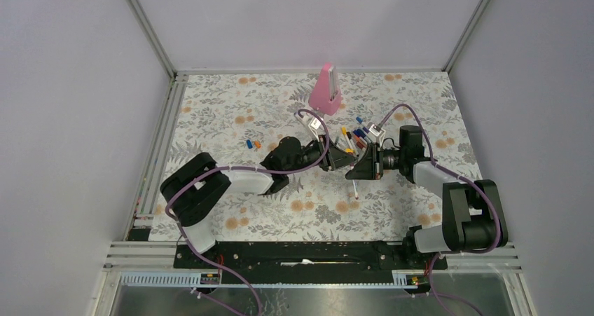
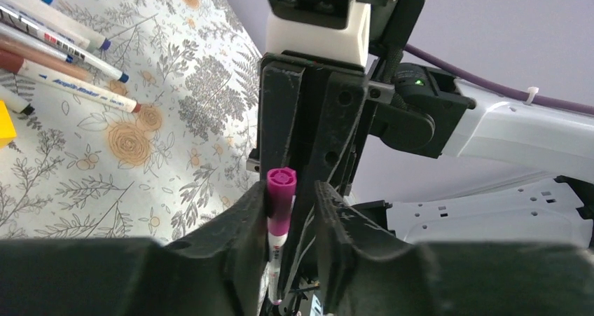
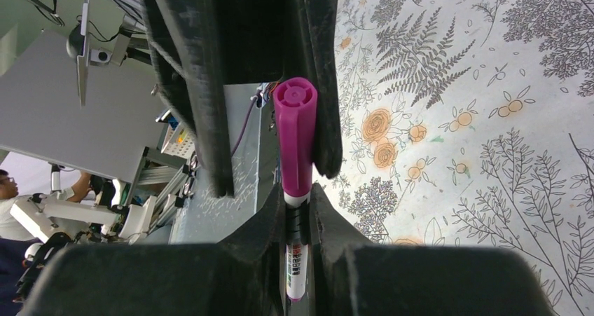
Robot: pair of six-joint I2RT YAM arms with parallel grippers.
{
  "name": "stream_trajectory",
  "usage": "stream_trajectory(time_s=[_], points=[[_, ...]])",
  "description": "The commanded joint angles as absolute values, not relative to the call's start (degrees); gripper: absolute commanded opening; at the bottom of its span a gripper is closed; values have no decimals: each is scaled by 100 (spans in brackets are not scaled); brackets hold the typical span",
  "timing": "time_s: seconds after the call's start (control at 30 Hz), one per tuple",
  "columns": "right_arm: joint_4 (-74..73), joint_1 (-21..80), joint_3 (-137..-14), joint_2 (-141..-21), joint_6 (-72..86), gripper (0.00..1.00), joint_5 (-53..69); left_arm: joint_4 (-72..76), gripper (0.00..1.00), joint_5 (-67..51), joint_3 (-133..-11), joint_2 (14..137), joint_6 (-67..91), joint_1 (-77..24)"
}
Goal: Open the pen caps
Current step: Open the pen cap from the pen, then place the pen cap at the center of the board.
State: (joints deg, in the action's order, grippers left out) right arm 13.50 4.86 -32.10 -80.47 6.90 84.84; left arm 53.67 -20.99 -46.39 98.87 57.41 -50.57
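Floral desk (image 1: 231, 113): my right tool (image 3: 300, 207) clamps a white pen barrel (image 3: 295, 260) steady; at nine o'clock, my left tool (image 2: 288, 193), apart, straddles its magenta plastic cap (image 2: 280, 204).

a tall pink wedge-shaped plastic object (image 1: 326, 90) stands upright near the far edge of the grey-and-orange floral tablecloth (image 1: 224, 113) — pale walls (image 1: 70, 85) behind.

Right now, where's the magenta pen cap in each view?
Top external: hidden, centre, where left gripper and right gripper meet.
Left wrist: magenta cap lower centre, between the jaws.
Right wrist: centre, capping the pen in the right gripper.
Shared landmark: floral tablecloth.
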Motion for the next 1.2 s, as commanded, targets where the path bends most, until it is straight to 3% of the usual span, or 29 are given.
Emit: stream_trajectory(time_s=[0.0, 0.1, 0.13, 0.87, 1.17], points=[[1340, 545, -3429, -8101, 646, 0, 8622, 6028, 21, -2337, -4915, 9976, 5821, -5183], [1344, 545, -3431, -8107, 643, 0, 8627, 6179, 1, -2302, -4873, 9974, 5849, -5178], [1345, 549, -3425, -8115, 648, 0, 8630, 6213, 0, -2235, -4870, 9949, 5822, -5169], [1422, 804, -3436, -8321, 731, 0, 8829, 6092, 0, -596, -6098, 8887, 4224, -3924], [1389, 513, -3456, -8006, 614, 0, 8556, 4416, 0, -698, -4980, 7813, 4579, -3328]])
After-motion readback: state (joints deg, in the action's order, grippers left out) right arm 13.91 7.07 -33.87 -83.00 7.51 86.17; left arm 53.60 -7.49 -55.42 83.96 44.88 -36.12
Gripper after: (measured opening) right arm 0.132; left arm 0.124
